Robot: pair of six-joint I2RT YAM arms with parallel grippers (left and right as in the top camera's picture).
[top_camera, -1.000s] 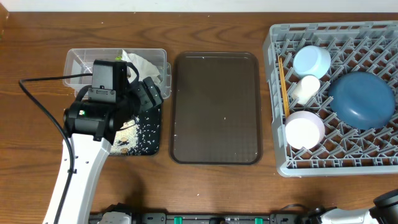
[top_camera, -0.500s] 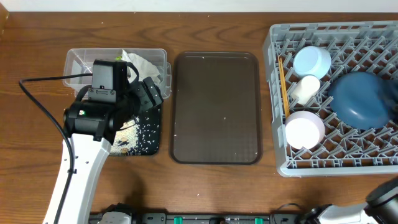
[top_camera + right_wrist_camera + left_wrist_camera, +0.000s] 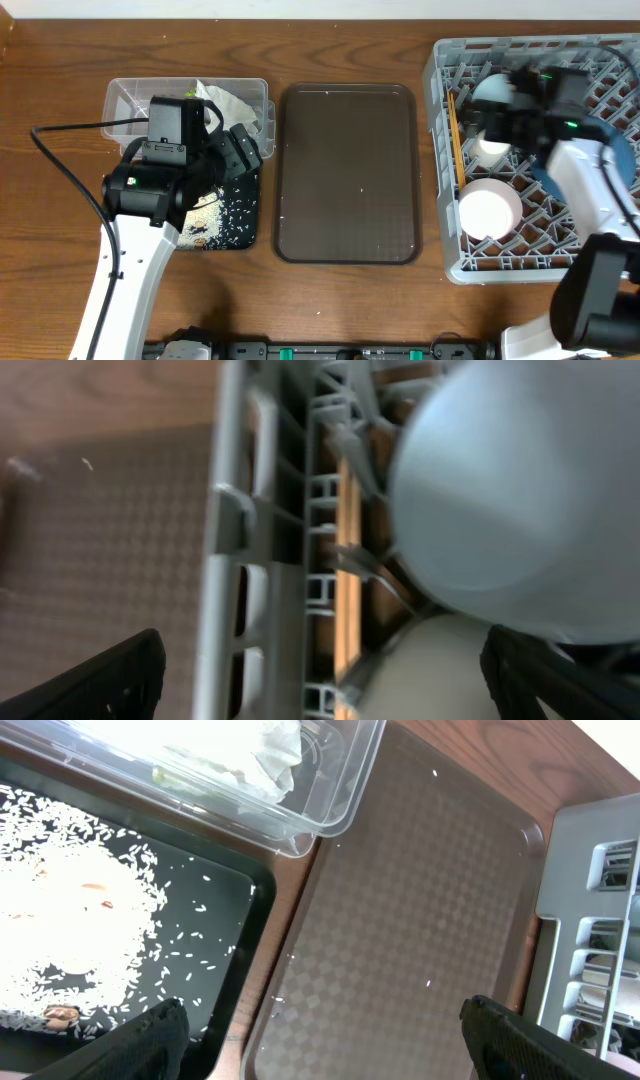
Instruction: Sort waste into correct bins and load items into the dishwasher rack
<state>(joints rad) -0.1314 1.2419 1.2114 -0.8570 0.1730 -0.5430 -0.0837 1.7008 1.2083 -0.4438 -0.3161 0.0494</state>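
The grey dishwasher rack (image 3: 438,70) holds a light-blue bowl (image 3: 520,490), a white cup (image 3: 490,150), a pinkish-white bowl (image 3: 490,212), chopsticks (image 3: 455,140) and a blue dish (image 3: 543,172) partly hidden by the right arm. My right gripper (image 3: 495,118) hovers open over the rack's left edge, holding nothing; between its fingers show the rack wall (image 3: 235,560), the chopsticks (image 3: 348,560) and the cup (image 3: 430,670). A clear tub (image 3: 130,100) holds the napkin (image 3: 230,103). Rice (image 3: 70,920) lies in the black tray (image 3: 248,225). My left gripper (image 3: 240,150) hangs open above the bins.
A brown serving tray (image 3: 346,172) lies between the bins and the rack, with a few stray grains on it. The left arm's cable (image 3: 60,165) loops over the table at the left. The rack reaches the right edge of the overhead view.
The right arm has swung up from the bottom right corner to above the rack's left part, and its jaws have opened wider. The left arm has not moved.
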